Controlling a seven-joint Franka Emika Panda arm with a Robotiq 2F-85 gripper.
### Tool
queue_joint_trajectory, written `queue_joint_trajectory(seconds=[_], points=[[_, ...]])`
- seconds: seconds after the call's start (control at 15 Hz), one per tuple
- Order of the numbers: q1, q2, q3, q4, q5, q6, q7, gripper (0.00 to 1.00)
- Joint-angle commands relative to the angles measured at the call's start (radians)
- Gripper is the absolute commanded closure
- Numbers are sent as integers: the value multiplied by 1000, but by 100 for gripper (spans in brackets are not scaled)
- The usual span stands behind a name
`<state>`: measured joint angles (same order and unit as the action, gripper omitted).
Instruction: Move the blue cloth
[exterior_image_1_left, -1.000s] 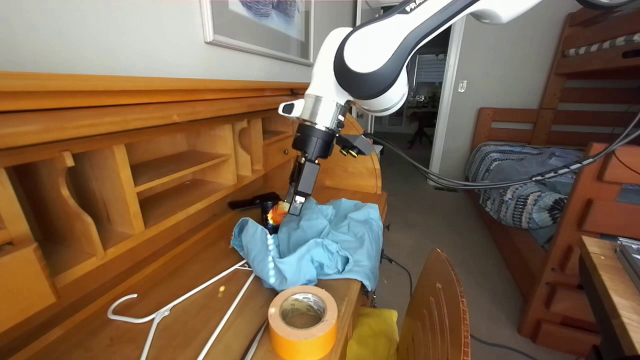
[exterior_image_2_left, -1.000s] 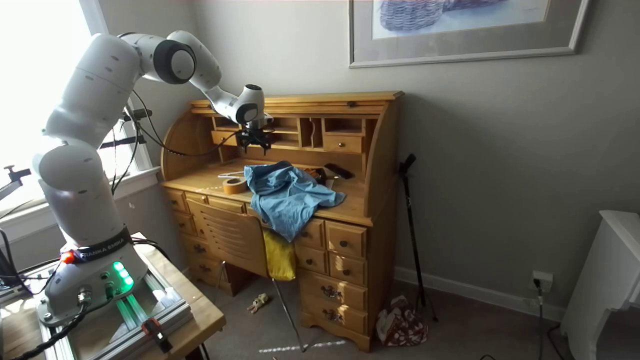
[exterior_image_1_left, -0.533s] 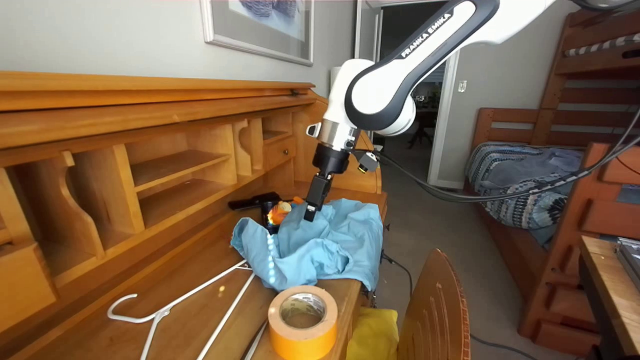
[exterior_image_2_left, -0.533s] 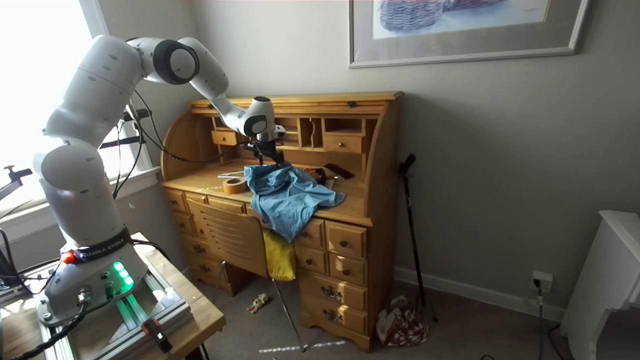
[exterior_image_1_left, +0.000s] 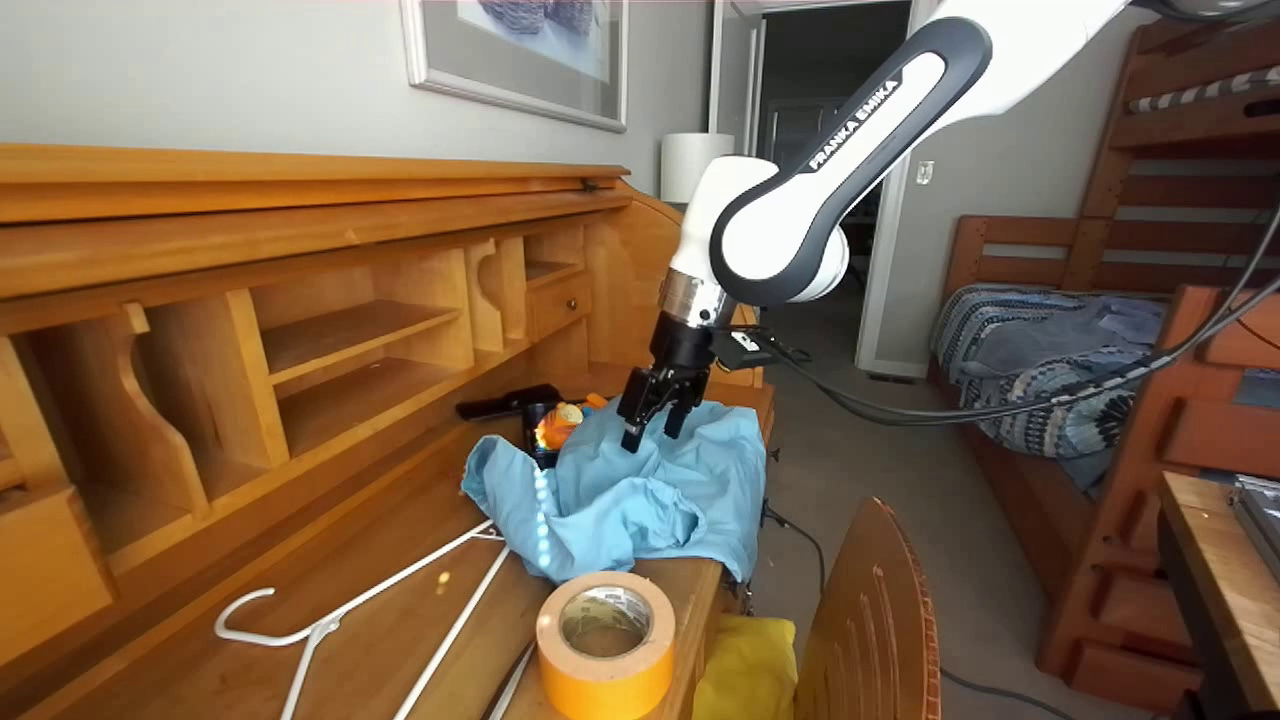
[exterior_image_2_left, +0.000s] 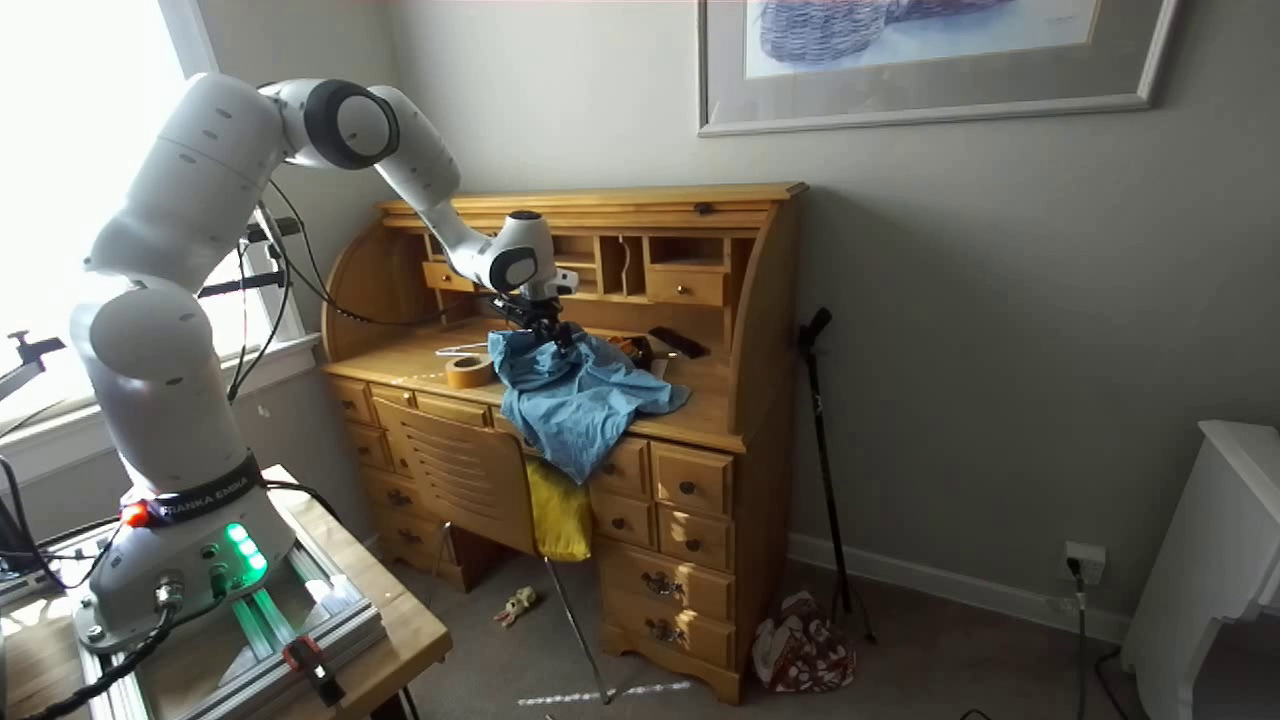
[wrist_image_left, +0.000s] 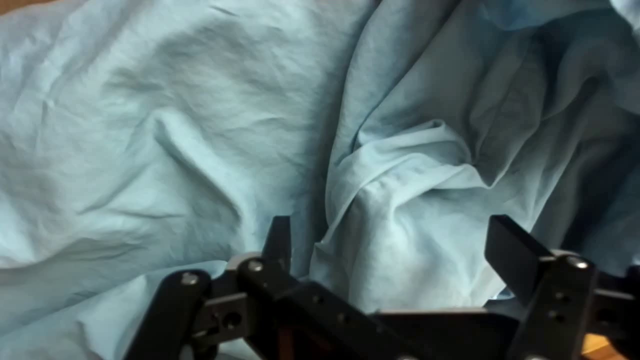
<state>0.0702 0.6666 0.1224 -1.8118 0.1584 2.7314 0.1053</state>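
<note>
Tape (exterior_image_1_left: 606, 669) beside cloth (exterior_image_1_left: 640, 495), exterior views only

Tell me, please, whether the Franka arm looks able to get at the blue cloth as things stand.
Probably yes: its gripper is open over the blue cloth, and nothing shows between the two that would block the way.

The honey-brown wooden roll-top desk (exterior_image_1_left: 400, 530) carries a wrinkled sky-blue fabric cloth (exterior_image_1_left: 650, 520), part of which hangs over the desk's front edge. Just beside the cloth, a squat yellow-orange roll of tape (exterior_image_1_left: 606, 686) lies flat, with a slim white coat hanger (exterior_image_1_left: 322, 628) deeper in. Farther back rests a long black object (exterior_image_1_left: 508, 402) (its kind is unclear).
</note>
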Motion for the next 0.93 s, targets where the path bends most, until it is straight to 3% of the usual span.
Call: queue_joint_trajectory(seconds=[0.0,0.4,0.47,0.53,0.73,0.87], points=[[39,14,-28,-21,46,60,132,28],[63,50,-30,-27,45,192,168,70],[49,47,-22,-16,33,150,140,78],[50,51,-22,-16,33,155,141,59],[50,51,-22,-16,33,155,140,78],[50,51,-22,-16,33,155,140,78]])
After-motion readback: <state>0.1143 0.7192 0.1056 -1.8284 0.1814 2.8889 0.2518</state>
